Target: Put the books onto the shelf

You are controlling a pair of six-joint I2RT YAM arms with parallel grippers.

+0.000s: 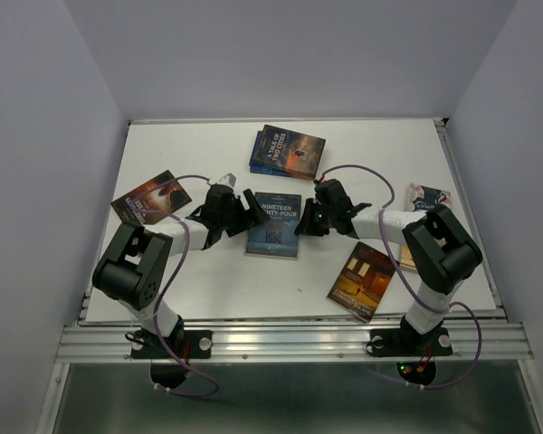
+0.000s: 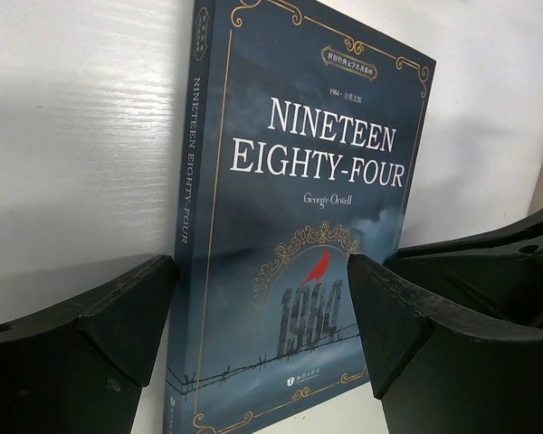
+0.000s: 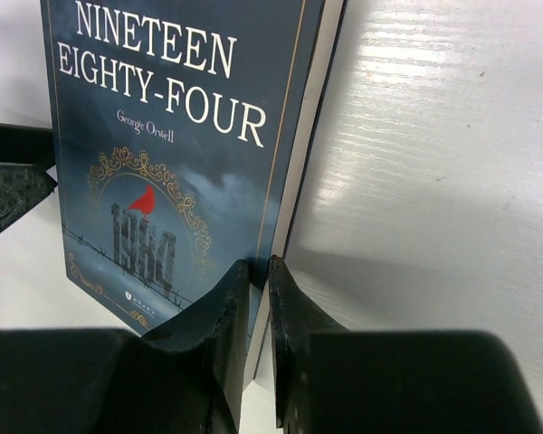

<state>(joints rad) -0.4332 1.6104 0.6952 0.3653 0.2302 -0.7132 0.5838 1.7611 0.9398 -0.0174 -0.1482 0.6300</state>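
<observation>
Scattered books (image 1: 288, 151) on white table (image 1: 208, 282)

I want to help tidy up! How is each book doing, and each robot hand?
Nineteen Eighty-Four book: flat, cover up, between both grippers.
Left gripper: open wide, astride that book.
Right gripper: closed on that book's page edge.
A Tale of Two Cities book: flat, cover up.
Orange-brown book: flat, cover up.
Far-left book: flat, cover up.
Far-right book: flat, partly hidden by right arm.

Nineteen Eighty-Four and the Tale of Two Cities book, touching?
Apart. Top view shows bare table between Nineteen Eighty-Four and A Tale of Two Cities.
</observation>
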